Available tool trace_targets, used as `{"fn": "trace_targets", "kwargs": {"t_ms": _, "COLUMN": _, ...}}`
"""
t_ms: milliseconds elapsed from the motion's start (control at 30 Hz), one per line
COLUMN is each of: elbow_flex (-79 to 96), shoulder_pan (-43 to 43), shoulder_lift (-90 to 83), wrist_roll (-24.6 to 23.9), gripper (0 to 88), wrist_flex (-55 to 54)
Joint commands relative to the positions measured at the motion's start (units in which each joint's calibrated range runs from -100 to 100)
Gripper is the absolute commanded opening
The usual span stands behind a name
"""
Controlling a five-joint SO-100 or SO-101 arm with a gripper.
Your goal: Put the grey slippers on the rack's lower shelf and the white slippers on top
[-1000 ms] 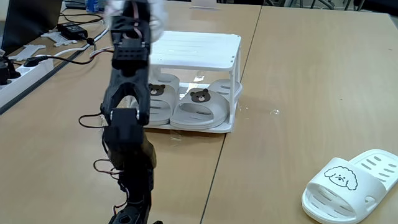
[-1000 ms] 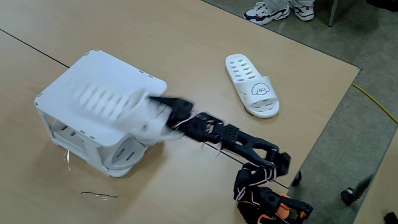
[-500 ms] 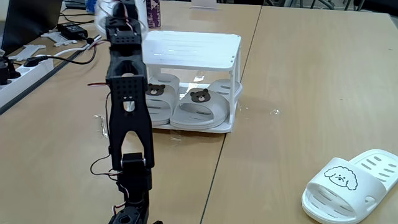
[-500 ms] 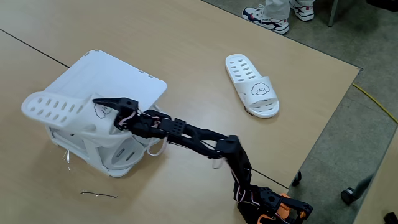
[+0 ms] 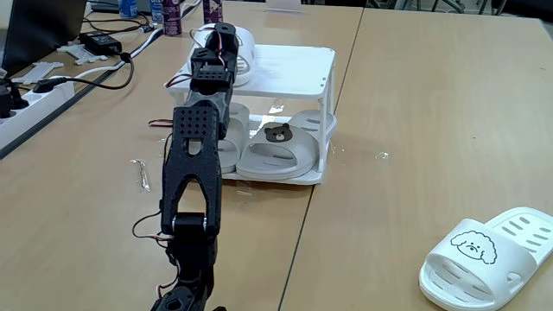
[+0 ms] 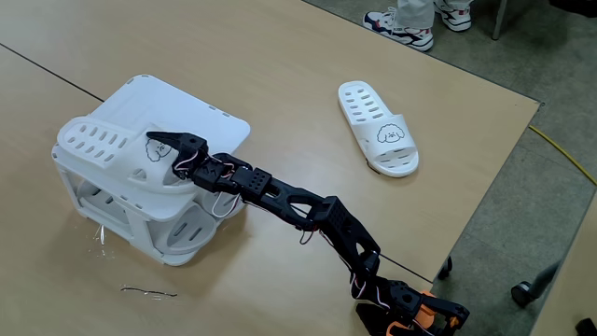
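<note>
Wooden worktop (image 5: pixel 415 112) panels met at a seam, and a grey floor showed along the upper right edge of a fixed view, where a person's trainers (image 6: pixel 399 17) stood at the top of the frame. Cables and a power strip (image 5: pixel 34 91) lay at the upper left of a fixed view.

The rack (image 5: pixel 294 69) stood in the upper middle of that view and at the left of the other (image 6: pixel 201 117). On its lower shelf (image 5: pixel 307 177) the 2 grey slippers (image 5: pixel 281 151) lay side by side, bear faces showing under the top tier.

The black arm (image 5: pixel 194 164) stretched from the bottom of the frame up to the rack's top. Its fingers (image 6: pixel 166 144) were slightly open at the strap of 1 white slipper (image 6: pixel 103 149), which lay along the left part of the rack's top with its slotted sole facing up and its heel end reaching the left edge. In a fixed view that slipper (image 5: pixel 240 47) showed as a white shape at the rack's far left corner, behind the fingers (image 5: pixel 226 43).

The other white slipper (image 6: pixel 378 126) lay flat on the worktop well apart from the rack, puppy face up, at the upper right of a fixed view and at the lower right corner of the other (image 5: pixel 488 255).
</note>
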Motion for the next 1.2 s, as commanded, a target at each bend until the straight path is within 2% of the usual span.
{"fn": "trace_targets", "kwargs": {"t_ms": 0, "elbow_flex": -5.34, "shoulder_pan": -0.18, "shoulder_lift": -2.96, "wrist_roll": 0.42, "gripper": 33.9, "wrist_flex": -0.34}}
{"fn": "trace_targets", "kwargs": {"t_ms": 100, "elbow_flex": -1.20, "shoulder_pan": -0.18, "shoulder_lift": -6.58, "wrist_roll": 0.42, "gripper": 31.8, "wrist_flex": -0.25}}
{"fn": "trace_targets", "kwargs": {"t_ms": 633, "elbow_flex": 52.30, "shoulder_pan": 0.39, "shoulder_lift": -49.91, "wrist_roll": 0.42, "gripper": 31.6, "wrist_flex": -0.77}}
{"fn": "trace_targets", "kwargs": {"t_ms": 700, "elbow_flex": 60.51, "shoulder_pan": 2.36, "shoulder_lift": -58.57, "wrist_roll": 0.42, "gripper": 23.7, "wrist_flex": -0.86}}
{"fn": "trace_targets", "kwargs": {"t_ms": 800, "elbow_flex": 68.27, "shoulder_pan": 7.22, "shoulder_lift": -68.00, "wrist_roll": 0.42, "gripper": 3.8, "wrist_flex": -1.37}}
{"fn": "trace_targets", "kwargs": {"t_ms": 833, "elbow_flex": 72.24, "shoulder_pan": 9.03, "shoulder_lift": -70.44, "wrist_roll": 0.42, "gripper": 0.3, "wrist_flex": -4.48}}
{"fn": "trace_targets", "kwargs": {"t_ms": 867, "elbow_flex": 77.47, "shoulder_pan": 10.34, "shoulder_lift": -72.29, "wrist_roll": 0.42, "gripper": 1.0, "wrist_flex": -10.61}}
{"fn": "trace_targets", "kwargs": {"t_ms": 967, "elbow_flex": 99.12, "shoulder_pan": 11.33, "shoulder_lift": -74.73, "wrist_roll": 0.42, "gripper": 0.8, "wrist_flex": -36.32}}
{"fn": "trace_targets", "kwargs": {"t_ms": 1033, "elbow_flex": 111.66, "shoulder_pan": 11.49, "shoulder_lift": -74.14, "wrist_roll": 0.42, "gripper": 0.8, "wrist_flex": -49.09}}
{"fn": "trace_targets", "kwargs": {"t_ms": 1167, "elbow_flex": 132.41, "shoulder_pan": 12.40, "shoulder_lift": -70.94, "wrist_roll": 0.42, "gripper": 0.8, "wrist_flex": -63.75}}
